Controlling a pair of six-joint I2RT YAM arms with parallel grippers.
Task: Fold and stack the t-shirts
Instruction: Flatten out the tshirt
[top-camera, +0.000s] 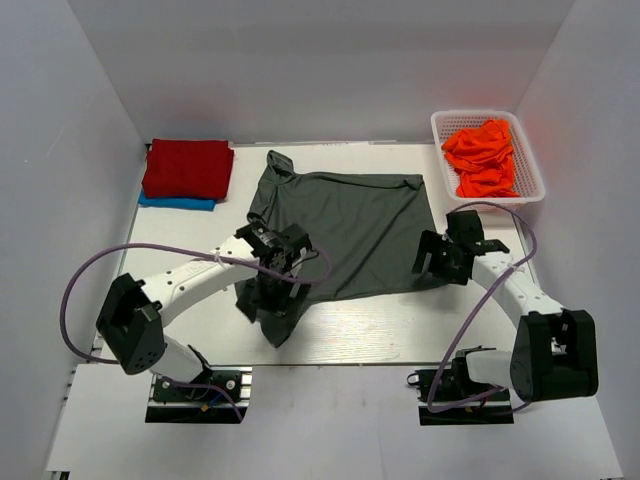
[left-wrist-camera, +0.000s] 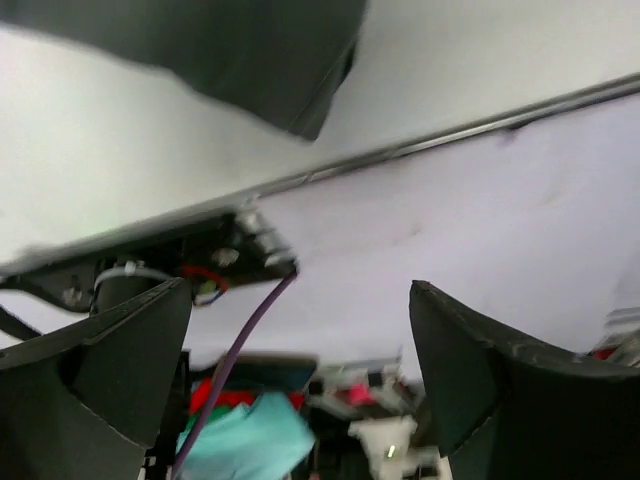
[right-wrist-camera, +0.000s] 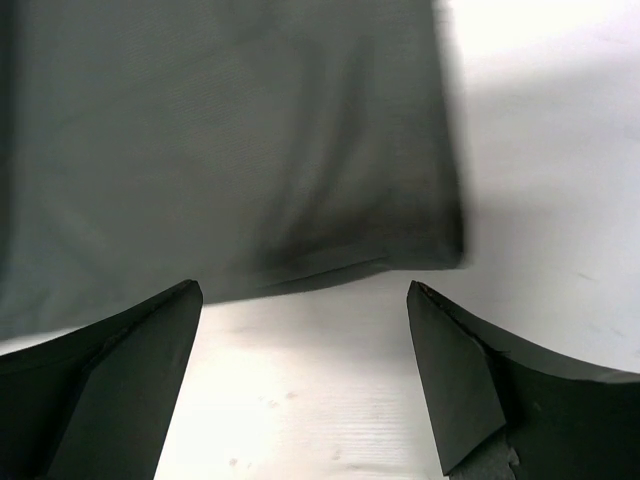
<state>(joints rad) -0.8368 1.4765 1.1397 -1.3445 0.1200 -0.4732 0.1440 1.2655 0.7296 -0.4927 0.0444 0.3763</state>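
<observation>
Pictured in the left wrist view: the left gripper, spread wide and gripping nothing. Between its dark fingers, the blurred front edge of the white table, a purple cable and some colourful clutter beyond the table. At the top of that frame, well clear of the fingertips: a drooping corner of the dark charcoal-grey t-shirt. Seen from overhead left of centre, hovering over the shirt's rumpled lower-left part, near the table's front edge.

Likewise wide open and empty: the right gripper, with bare white tabletop between its fingertips. Just beyond them, filling the upper half of the right wrist view: the shirt's lower-right corner, lying flat. Seen from overhead right of centre, at that same corner.

Spread across the middle of the table: the charcoal shirt, mostly flat, collar toward the upper left, lower-left portion bunched into a dark fold. At upper left of the overhead frame, well apart from both arms: a folded red t-shirt stacked on a folded blue t-shirt. At upper right: crumpled bright orange t-shirts, heaped in a white lattice basket by the table's far right corner.
</observation>
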